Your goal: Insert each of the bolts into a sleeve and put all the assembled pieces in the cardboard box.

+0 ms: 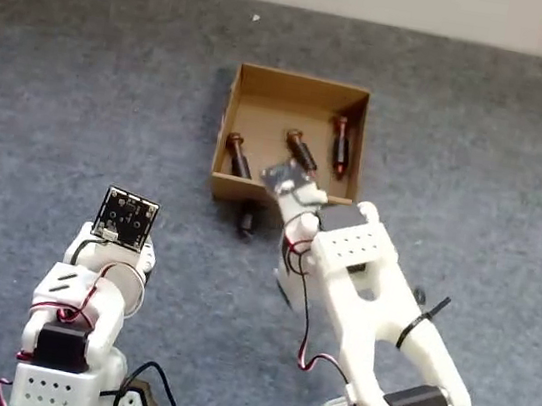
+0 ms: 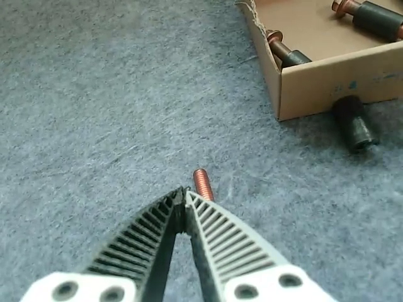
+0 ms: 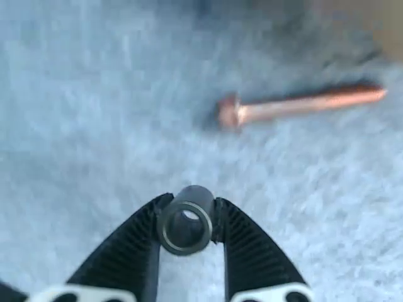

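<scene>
High view: three assembled pieces (image 1: 301,152) lie in the cardboard box (image 1: 303,84), one loose sleeve (image 1: 247,218) against its front wall. Left wrist: left gripper (image 2: 184,198) pressed closed, one copper bolt (image 2: 203,184) just past its tips, contact unclear. Right wrist: right gripper (image 3: 191,201) partly spread, clamping a second sleeve (image 3: 186,226); a second bolt (image 3: 296,104) lies on the carpet (image 3: 94,94) beyond.

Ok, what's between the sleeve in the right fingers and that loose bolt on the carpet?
Nothing but bare grey carpet, as the right wrist view shows between the sleeve and the loose bolt.
</scene>
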You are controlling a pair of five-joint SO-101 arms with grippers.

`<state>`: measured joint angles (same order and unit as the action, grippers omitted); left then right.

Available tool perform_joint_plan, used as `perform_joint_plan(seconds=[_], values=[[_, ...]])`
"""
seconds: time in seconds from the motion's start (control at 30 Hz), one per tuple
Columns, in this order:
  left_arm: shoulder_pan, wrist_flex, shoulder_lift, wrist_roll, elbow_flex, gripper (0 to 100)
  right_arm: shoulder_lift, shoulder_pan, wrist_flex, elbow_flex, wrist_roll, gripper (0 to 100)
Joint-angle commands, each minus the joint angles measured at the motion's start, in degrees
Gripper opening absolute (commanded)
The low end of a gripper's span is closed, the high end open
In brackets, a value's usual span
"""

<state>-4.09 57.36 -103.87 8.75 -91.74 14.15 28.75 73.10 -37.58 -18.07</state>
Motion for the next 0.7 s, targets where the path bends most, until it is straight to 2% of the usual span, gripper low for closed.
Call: perform_joint_plan(seconds=[0.0, 0.07, 0.17, 0.23, 0.53, 0.67], values=[[-0.66, -1.41, -0.4, 0.7, 0.22, 1, 2.77, -0.75, 0.92, -2.95, -3.87, 0.5], [-0.66, -1.41, -0.4, 0.7, 0.22, 1, 2.77, -0.84, 1.27, -3.65, -3.78, 3.8], [-0.66, -1.41, -0.4, 0.7, 0.13, 1, 2.77, -0.84, 1.36, -3.91, -3.78, 15.3], [-0.66, -1.41, -0.4, 0.7, 0.13, 1, 2.86, -0.92, 1.36, -3.91, -3.78, 19.6], [-0.66, -1.41, -0.4, 0.7, 0.13, 1, 2.95, -0.92, 0.84, -3.91, -3.78, 19.2], [-0.66, -1.41, -0.4, 0.7, 0.13, 1, 2.86, -1.01, -3.12, -5.76, -3.69, 19.2]])
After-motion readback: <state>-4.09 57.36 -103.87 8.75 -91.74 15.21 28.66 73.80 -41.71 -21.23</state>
